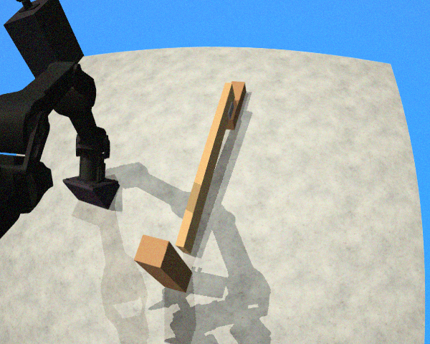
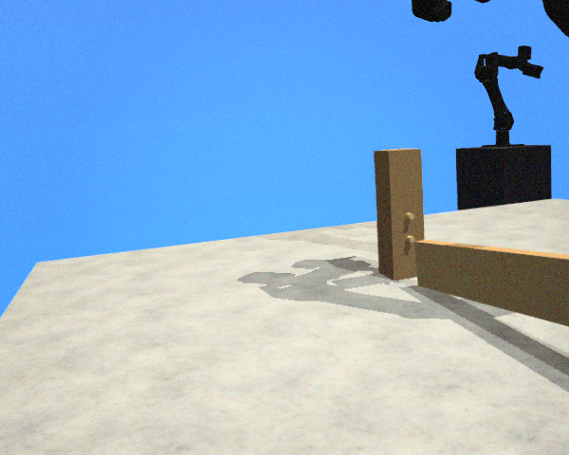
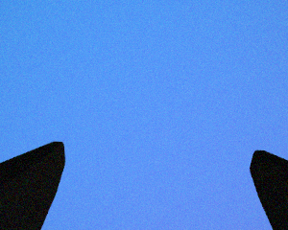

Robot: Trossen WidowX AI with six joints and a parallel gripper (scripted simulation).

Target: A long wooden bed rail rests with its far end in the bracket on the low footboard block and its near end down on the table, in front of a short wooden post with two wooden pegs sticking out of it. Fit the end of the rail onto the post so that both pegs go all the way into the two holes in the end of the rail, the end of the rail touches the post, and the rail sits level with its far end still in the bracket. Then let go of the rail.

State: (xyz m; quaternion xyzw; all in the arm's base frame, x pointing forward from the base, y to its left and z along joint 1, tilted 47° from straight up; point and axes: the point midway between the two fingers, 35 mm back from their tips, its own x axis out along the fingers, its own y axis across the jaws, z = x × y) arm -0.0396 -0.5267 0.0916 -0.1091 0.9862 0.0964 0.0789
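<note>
The long wooden rail (image 1: 208, 159) (image 2: 495, 274) slopes from the low footboard block (image 1: 239, 97) down to the table. Its near end rests on the table just in front of the short wooden post (image 1: 152, 251) (image 2: 397, 210), a small gap away. Two pegs (image 2: 410, 215) (image 2: 410, 238) stick out of the post, bare, at and above the rail's top edge. My gripper (image 2: 534, 69) (image 3: 160, 157) is open and empty. It is held high on the raised arm (image 1: 91, 147), far from the rail, and the wrist view shows only blue sky between the fingers.
Another arm stands on a black pedestal (image 2: 503, 176) (image 1: 92, 190) at the table's edge, beyond the post. Large dark shapes (image 1: 8, 122) fill the left of the top view. The mottled grey table (image 1: 319, 185) (image 2: 176, 342) carries my arm's shadows.
</note>
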